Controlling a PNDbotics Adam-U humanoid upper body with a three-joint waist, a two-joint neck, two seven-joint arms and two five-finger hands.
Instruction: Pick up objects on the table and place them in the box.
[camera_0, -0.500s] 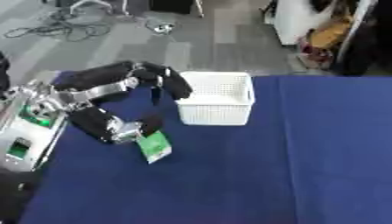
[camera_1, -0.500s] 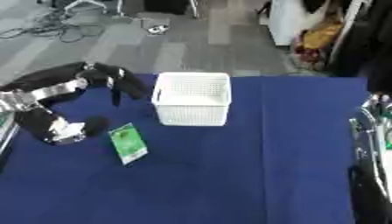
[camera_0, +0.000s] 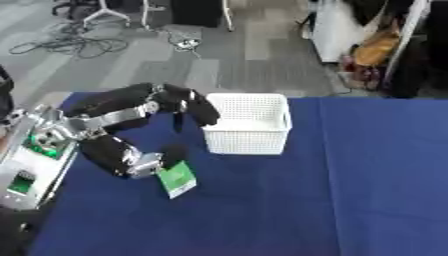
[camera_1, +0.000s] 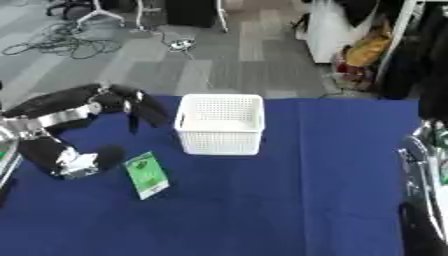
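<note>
Your left hand (camera_0: 194, 105) hangs relaxed, holding nothing, near the white basket (camera_0: 249, 123); the green packet (camera_0: 178, 178) lies below it. Reach down and grasp it next.

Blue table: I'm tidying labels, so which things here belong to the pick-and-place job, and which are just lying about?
Job:
green packet
white basket
left hand, beside the basket

Lying about:
cables on the floor
bags by the white cabinet

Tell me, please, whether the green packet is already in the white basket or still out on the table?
Out. The green packet lies flat on the blue table, left of the white basket and apart from it.
</note>
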